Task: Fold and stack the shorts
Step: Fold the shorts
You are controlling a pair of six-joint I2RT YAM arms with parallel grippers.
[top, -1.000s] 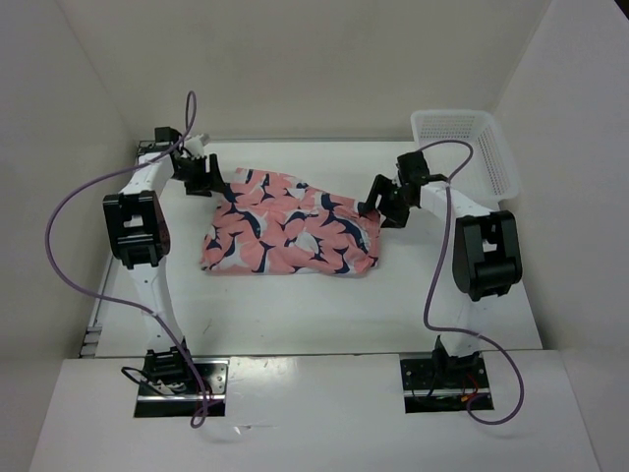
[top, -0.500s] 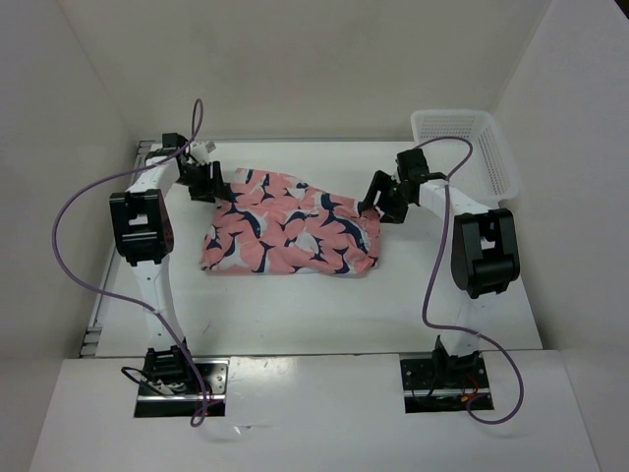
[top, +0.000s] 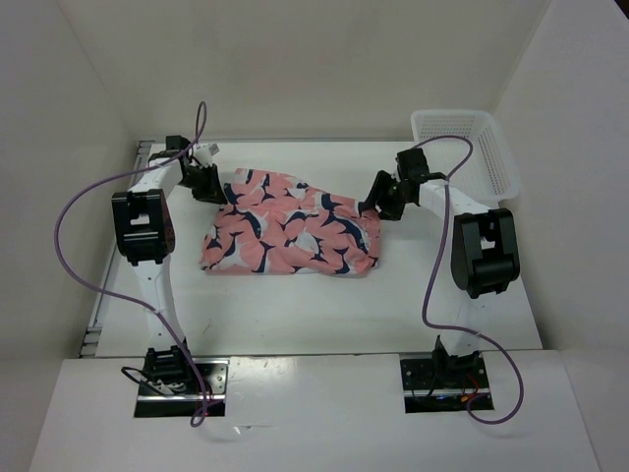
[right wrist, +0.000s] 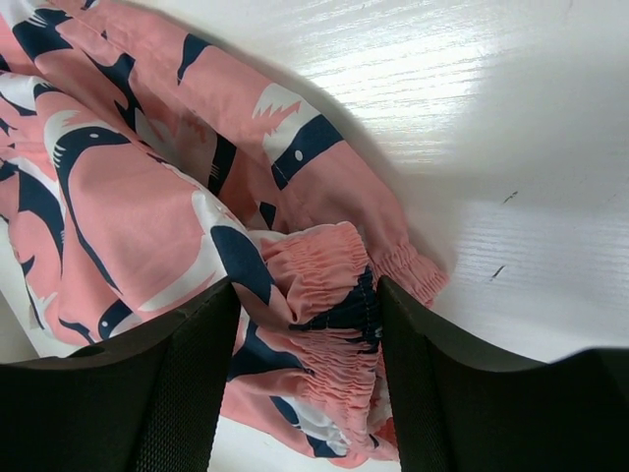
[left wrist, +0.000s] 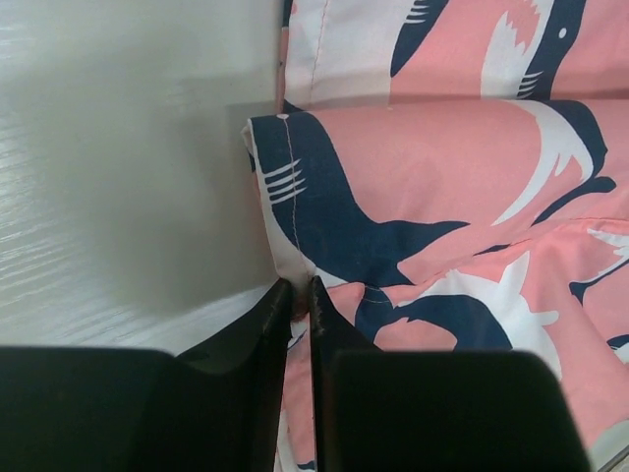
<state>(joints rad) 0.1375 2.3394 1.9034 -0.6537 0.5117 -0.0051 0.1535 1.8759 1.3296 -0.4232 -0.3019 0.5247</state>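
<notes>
So the pink bird-print shorts (top: 290, 231) are lying crumpled on the table (top: 324, 305) between the two sets of fingers. They're well apart from the white mesh basket (top: 496, 157) out past the right gripper (right wrist: 307, 295), and all I can see inside that is its own mesh. The left gripper (left wrist: 300, 290) has its fingers (left wrist: 260, 334) squeezed nearly together with a stitched hem edge nipped right at the tips, while the right one's fingers (right wrist: 187, 364) are spread wide with the bunched elastic waistband (right wrist: 314, 275) sitting in the gap between them.
</notes>
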